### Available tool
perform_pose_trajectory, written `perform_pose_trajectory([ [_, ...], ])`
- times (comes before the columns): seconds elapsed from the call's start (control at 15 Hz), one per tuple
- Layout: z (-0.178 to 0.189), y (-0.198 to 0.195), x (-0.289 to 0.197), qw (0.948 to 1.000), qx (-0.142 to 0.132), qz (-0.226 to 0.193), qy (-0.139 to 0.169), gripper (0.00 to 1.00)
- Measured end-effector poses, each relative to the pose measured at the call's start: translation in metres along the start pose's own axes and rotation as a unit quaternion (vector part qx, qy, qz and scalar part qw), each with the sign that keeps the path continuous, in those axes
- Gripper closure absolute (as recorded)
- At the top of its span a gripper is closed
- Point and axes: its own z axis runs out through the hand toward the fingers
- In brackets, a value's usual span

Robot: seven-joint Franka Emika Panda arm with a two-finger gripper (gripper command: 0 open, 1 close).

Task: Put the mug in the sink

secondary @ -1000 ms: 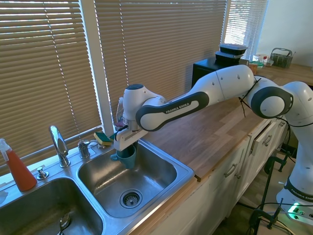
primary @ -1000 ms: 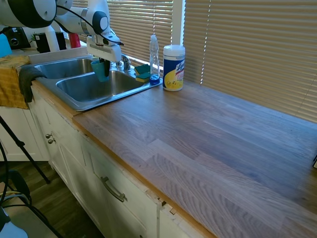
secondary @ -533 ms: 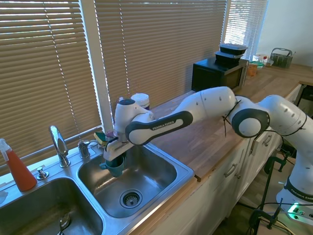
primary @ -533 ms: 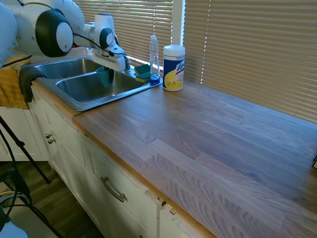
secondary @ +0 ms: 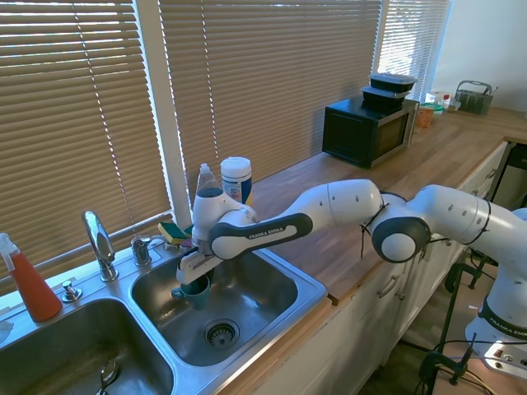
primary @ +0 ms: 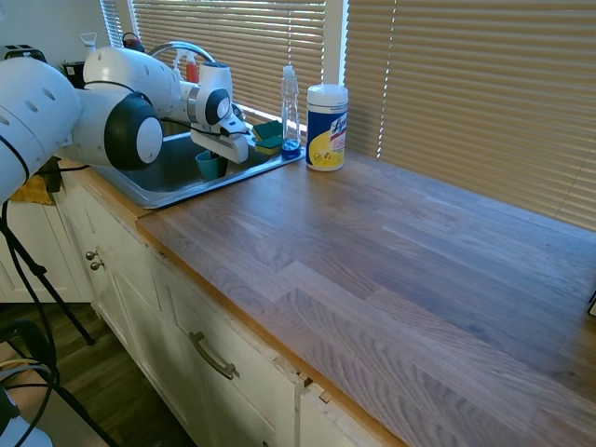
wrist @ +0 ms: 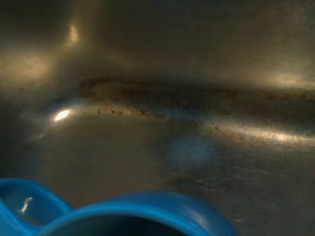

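Mug (secondary: pixel 196 290) upright, low inside the right basin of the sink (secondary: pixel 272 317), near its far left corner, directly under the end effector (secondary: pixel 194 276). End effector pinching the mug at the rim; handle sticks out left. Can't tell if the mug base touches the basin floor. Wrist view: blue rim (wrist: pixel 147 211) close up, steel beyond. Sponge (secondary: pixel 174 232) on the far sink ledge, wipes canister (primary: pixel 327 127) on the worktop (primary: pixel 391 270) right of the sink.

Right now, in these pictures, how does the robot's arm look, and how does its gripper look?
The arm is made of glossy white rounded segments with dark grey or black joints. One link carries a black band with white lettering, FRANKA EMIKA. A thin dark cable runs by the elbow joint. The gripper has a white, box-like body with a dark underside.
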Motion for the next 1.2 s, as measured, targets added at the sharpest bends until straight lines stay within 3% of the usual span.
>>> perform_pose_trajectory([
  [0.27, 0.025, 0.007, 0.0, 0.9997, -0.013, 0.008, -0.02, 1.0],
  [0.33, 0.03, 0.008, -0.002, 0.9996, -0.015, 0.009, -0.024, 0.0],
  [1.2, 0.017, 0.002, -0.008, 0.9995, -0.008, 0.007, -0.031, 0.0],
])
